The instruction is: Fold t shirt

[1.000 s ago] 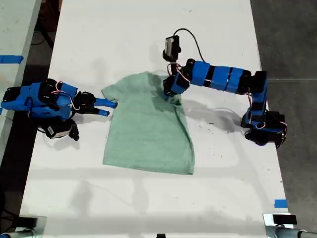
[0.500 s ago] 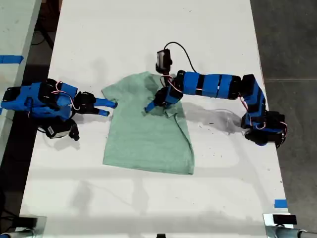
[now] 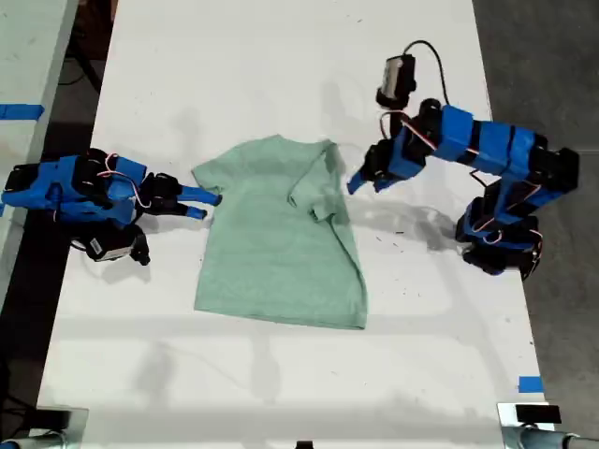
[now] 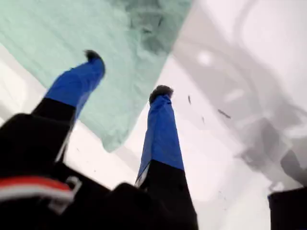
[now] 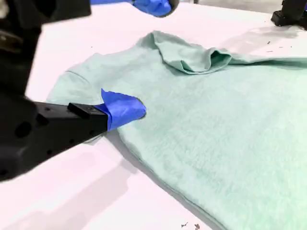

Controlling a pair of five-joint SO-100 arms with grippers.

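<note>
T shirt (image 3: pixel 277 234) lies flat mid-table (image 3: pixel 281 75), long axis running toward exterior view's bottom, w/ the sleeve on that view's right already folded in. My first gripper (image 3: pixel 358 181) hangs just off that folded edge, fingers spread, holding nothing. My second gripper (image 3: pixel 204 198) sits at the unfolded sleeve on exterior view's left, one blue tip at the cloth edge; can't tell if it's pinching. Second arm's nearer for next fold. No containers.
</note>
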